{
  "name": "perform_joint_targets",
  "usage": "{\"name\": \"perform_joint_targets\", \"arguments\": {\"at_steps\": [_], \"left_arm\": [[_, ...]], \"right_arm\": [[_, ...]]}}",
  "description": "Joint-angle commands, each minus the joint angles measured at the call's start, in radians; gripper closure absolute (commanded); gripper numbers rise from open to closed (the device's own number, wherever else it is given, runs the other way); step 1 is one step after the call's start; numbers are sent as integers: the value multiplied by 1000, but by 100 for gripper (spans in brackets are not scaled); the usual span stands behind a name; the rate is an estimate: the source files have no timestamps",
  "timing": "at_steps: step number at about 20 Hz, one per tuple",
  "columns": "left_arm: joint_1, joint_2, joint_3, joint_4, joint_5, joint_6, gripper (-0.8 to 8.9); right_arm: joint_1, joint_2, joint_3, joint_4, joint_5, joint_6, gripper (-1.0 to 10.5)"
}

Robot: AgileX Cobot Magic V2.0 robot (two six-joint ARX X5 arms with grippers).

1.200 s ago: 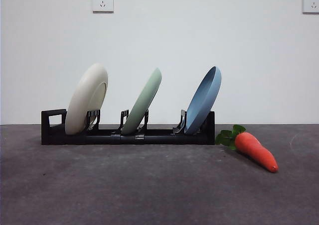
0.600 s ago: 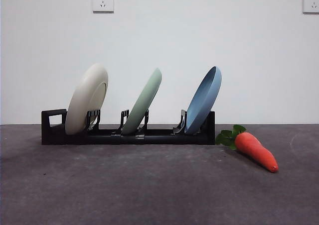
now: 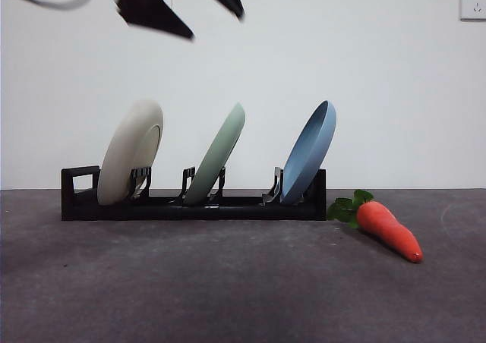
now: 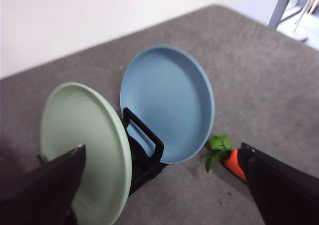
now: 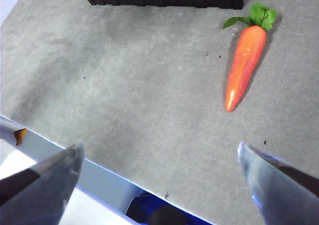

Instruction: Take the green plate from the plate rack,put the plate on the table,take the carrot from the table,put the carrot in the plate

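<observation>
The left gripper [image 3: 186, 9] is seen at the top of the front view, above and to the left of the green plate [image 3: 216, 155], well clear of it, with its two black jaws spread wide apart and nothing held between them. In the left wrist view the same gripper [image 4: 162, 158] is shown with the green plate [image 4: 82, 150] partly behind one jaw and the blue plate [image 4: 168, 102] in the gap between the jaws; neither plate is touched.

The right gripper [image 5: 159, 158] is seen only in its own wrist view, held over the near part of the table [image 5: 124, 85], its jaws likewise parted and empty.

The green plate is stood in the middle slot of the plate rack [image 3: 194, 205], leaned toward the right, with the cream-white plate [image 3: 130, 161] in the slot toward the handle end and the blue plate [image 3: 307, 152] in the slot at the opposite end. All three are tilted the same way. The rack is set across the far part of the table [image 3: 228, 282].

The carrot [image 3: 389, 231] is laid flat on the table just beside the end of the rack nearest the blue plate, its green leaves close to the rack and its pointed tip turned away toward the table's near side. In the right wrist view the carrot [image 5: 244, 65] is shown lying apart from both jaws.

On the wall behind, a white socket [image 3: 475, 3] is seen at the upper right.
</observation>
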Motion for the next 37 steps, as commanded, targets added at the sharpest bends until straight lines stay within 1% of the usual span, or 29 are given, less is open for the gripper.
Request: {"name": "perform_joint_targets", "arguments": {"at_steps": [1,4,8,13,14,16,17,18,20,21,23,24,31,33,36,37], "left_arm": [[-5,109,52,23,-21,13,243],[-5,221,98,75,-51,13,243],[-5,307,105,146,-101,13,243],[-5,370,105,171,-103,9,259],[-5,371,105,167,-103,8,312],[-5,371,105,170,-97,8,573],[-5,371,105,169,-91,8,672],[-5,371,105,165,-90,8,723],[-5,371,105,153,-83,8,728],[-5,371,105,150,-64,8,732],[-4,371,105,149,-38,8,807],[-4,371,105,149,-38,8,822],[2,371,106,143,-5,-1,822],[13,367,110,147,22,-34,822],[30,345,111,184,95,-106,822],[34,333,111,189,102,-121,822]], "right_arm": [[1,0,3,1,-2,8,253],[1,-1,3,-1,-2,15,254],[1,0,3,-7,-2,15,254],[1,-1,3,-14,-2,23,254],[1,-1,3,-18,-1,23,254],[1,-1,3,-27,-1,23,254],[1,-1,3,-28,-2,23,254],[1,-1,3,-28,-2,23,254],[1,-1,3,-28,-2,23,254],[1,-1,3,-28,-2,26,254],[1,-1,3,-29,-2,26,254],[1,-1,3,-29,-2,27,254],[1,-1,3,-29,-4,32,254],[1,-1,3,-29,-5,32,254],[1,-1,3,-29,-5,32,254],[2,-1,3,-29,-5,32,254]]}}
